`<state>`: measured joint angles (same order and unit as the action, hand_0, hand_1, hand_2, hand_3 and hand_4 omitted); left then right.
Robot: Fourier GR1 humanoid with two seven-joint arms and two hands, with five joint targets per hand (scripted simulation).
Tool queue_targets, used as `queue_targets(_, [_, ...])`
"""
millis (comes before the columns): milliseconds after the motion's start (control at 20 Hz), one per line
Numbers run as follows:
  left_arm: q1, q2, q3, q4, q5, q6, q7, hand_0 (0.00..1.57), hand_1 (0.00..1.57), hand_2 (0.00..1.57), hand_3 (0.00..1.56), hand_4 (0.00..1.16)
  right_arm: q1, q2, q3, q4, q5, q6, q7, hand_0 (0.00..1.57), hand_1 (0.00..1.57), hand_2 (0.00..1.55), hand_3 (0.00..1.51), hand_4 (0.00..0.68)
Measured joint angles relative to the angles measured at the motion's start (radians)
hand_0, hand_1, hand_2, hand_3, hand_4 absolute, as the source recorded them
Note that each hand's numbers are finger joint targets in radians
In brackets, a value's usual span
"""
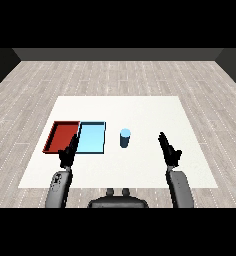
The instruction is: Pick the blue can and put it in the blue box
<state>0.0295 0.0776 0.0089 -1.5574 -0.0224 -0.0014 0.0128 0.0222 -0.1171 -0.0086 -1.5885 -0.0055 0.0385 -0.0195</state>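
Observation:
The blue can (125, 138) stands upright on the white table (140, 110), just right of the light blue tray (92, 138). My right hand (169, 149) is to the can's right and a little nearer to me, apart from it, fingers straight and open. My left hand (69, 152) hovers over the near edge where the two trays meet, fingers also straight and holding nothing.
A red tray (62, 136) lies directly left of the light blue tray, touching it. The white table ends on all sides in a grey plank floor.

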Motion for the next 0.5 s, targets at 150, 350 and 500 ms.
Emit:
queue_targets(150, [-0.002,-0.002,0.001,-0.007,-0.004,-0.006,-0.014,0.0,0.0,0.0,0.0,0.0,0.005,-0.006,-0.011,0.0,0.003,0.018,0.009,0.0,0.0,0.0,0.0,0.0])
queue_targets(350, [-0.02,-0.009,0.004,-0.038,0.006,-0.015,-0.042,0.0,0.0,0.0,0.0,0.0,0.029,0.0,-0.024,-0.032,-0.032,0.061,-0.021,0.0,0.0,0.0,0.0,0.0])
queue_targets(500, [-0.036,-0.022,0.008,-0.069,0.022,-0.024,-0.144,0.0,0.0,0.0,0.0,0.0,0.03,0.02,-0.04,-0.046,-0.121,0.123,-0.101,0.0,0.0,0.0,0.0,0.0])
